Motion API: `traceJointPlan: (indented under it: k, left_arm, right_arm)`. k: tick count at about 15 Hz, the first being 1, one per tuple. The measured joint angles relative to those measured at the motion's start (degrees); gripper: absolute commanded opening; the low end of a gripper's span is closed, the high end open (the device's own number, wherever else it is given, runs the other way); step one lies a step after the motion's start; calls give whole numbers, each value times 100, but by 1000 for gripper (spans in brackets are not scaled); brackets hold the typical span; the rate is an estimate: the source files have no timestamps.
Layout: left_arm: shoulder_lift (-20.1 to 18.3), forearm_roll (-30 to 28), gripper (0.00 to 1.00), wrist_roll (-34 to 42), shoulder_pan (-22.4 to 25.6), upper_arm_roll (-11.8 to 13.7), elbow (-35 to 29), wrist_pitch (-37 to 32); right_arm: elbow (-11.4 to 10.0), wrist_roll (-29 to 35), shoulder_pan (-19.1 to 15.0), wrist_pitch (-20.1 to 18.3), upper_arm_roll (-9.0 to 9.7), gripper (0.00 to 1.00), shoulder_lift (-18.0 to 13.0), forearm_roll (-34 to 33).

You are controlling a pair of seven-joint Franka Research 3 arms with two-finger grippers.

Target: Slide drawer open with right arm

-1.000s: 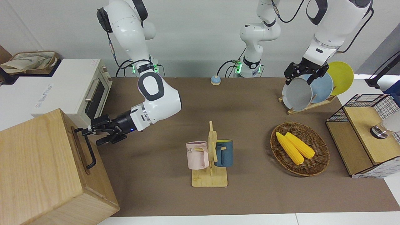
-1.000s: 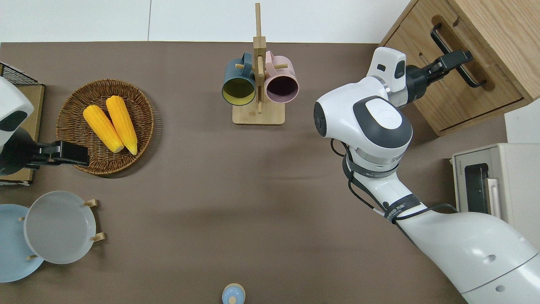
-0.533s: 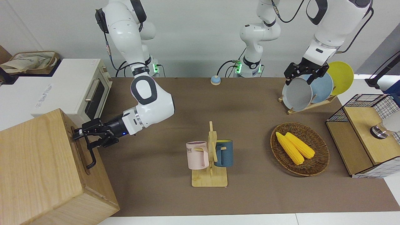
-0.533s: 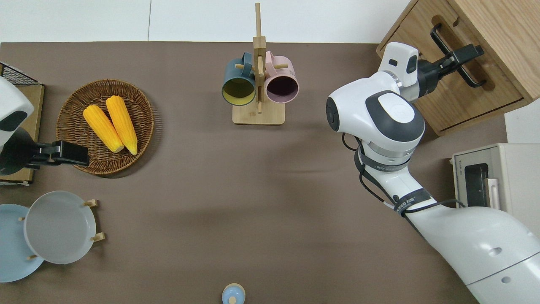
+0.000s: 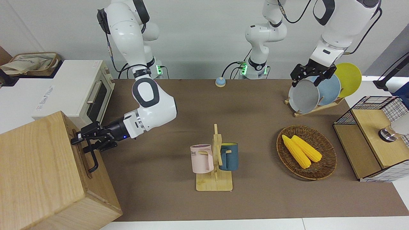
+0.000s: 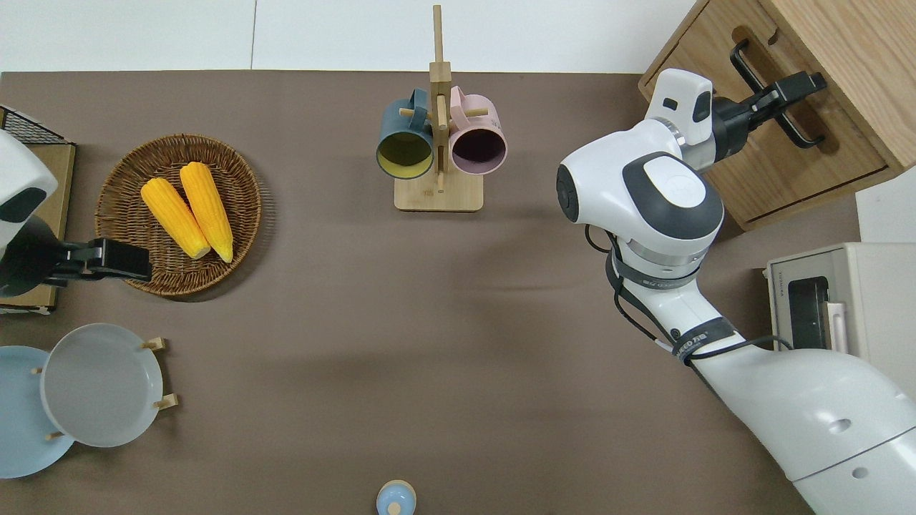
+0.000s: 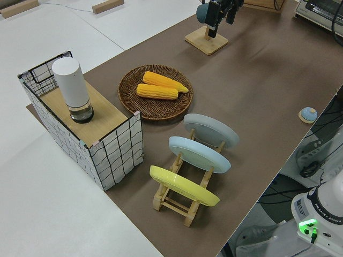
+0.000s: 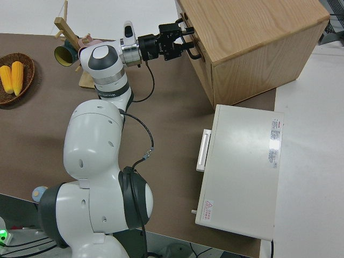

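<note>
The drawer is the top front panel of the big pale wooden cabinet at the right arm's end of the table, and it sits flush with the cabinet. Its black bar handle lies in a shallow recess. My right gripper has reached the handle near the end closer to the robots; it is open, with one finger on each side of the bar. The right side view shows that gripper against the cabinet front. The left gripper is parked, open.
A white toaster oven stands beside the cabinet, nearer to the robots. Mid-table is a wooden mug rack with a pink and a blue mug. A corn basket, a plate rack and a wire-mesh cabinet fill the left arm's end.
My right gripper has moved toward the cabinet and its fingers now straddle the drawer handle. The drawer has not moved, and the left arm is still.
</note>
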Motion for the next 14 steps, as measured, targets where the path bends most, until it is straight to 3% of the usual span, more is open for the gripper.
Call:
traceJointPlan:
  k: [6, 10, 14]
  left_arm:
    - [0, 0, 998, 0, 0, 0, 0, 0]
    - [0, 0, 998, 0, 0, 0, 0, 0]
    - [0, 0, 998, 0, 0, 0, 0, 0]
  right_arm:
    - [0, 0, 9, -290, 144, 751, 1, 0]
    - [0, 2, 19, -310, 147, 555, 8, 0]
    - [-2, 68, 18, -309, 153, 204, 25, 24]
